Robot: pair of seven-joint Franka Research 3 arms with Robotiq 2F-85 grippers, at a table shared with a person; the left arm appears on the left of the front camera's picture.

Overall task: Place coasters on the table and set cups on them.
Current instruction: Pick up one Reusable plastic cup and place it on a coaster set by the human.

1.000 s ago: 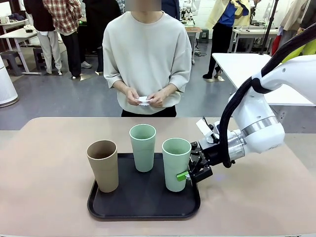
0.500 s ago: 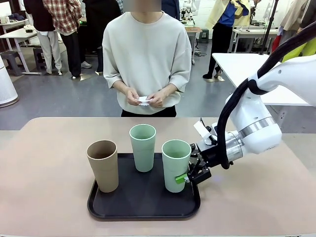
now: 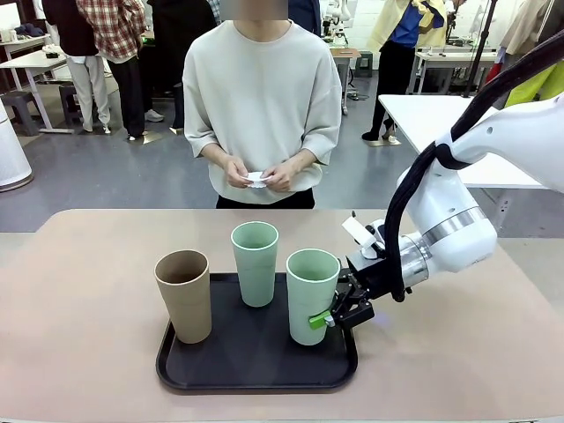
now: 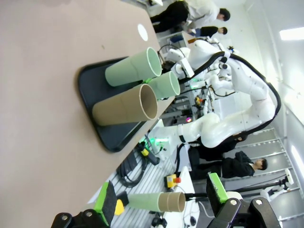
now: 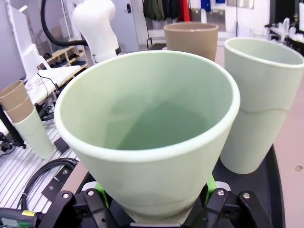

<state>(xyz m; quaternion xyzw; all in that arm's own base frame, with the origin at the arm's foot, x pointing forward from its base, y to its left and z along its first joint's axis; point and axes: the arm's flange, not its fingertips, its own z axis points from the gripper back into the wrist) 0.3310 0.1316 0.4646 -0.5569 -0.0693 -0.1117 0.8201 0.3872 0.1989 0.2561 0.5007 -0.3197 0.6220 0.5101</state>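
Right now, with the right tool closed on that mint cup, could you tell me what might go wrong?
1. The right tool grips the near mint cup low on its tapered wall, so it may tip or slip when lifted.
2. The coasters are in the person's hands, none on the table, so the cup has no landing spot.

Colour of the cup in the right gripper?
Pale mint green cup; best in right wrist view.

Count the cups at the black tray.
3: tan cup on the tray's front left; mint cup at its back middle; second mint cup at its right, held by the right gripper.
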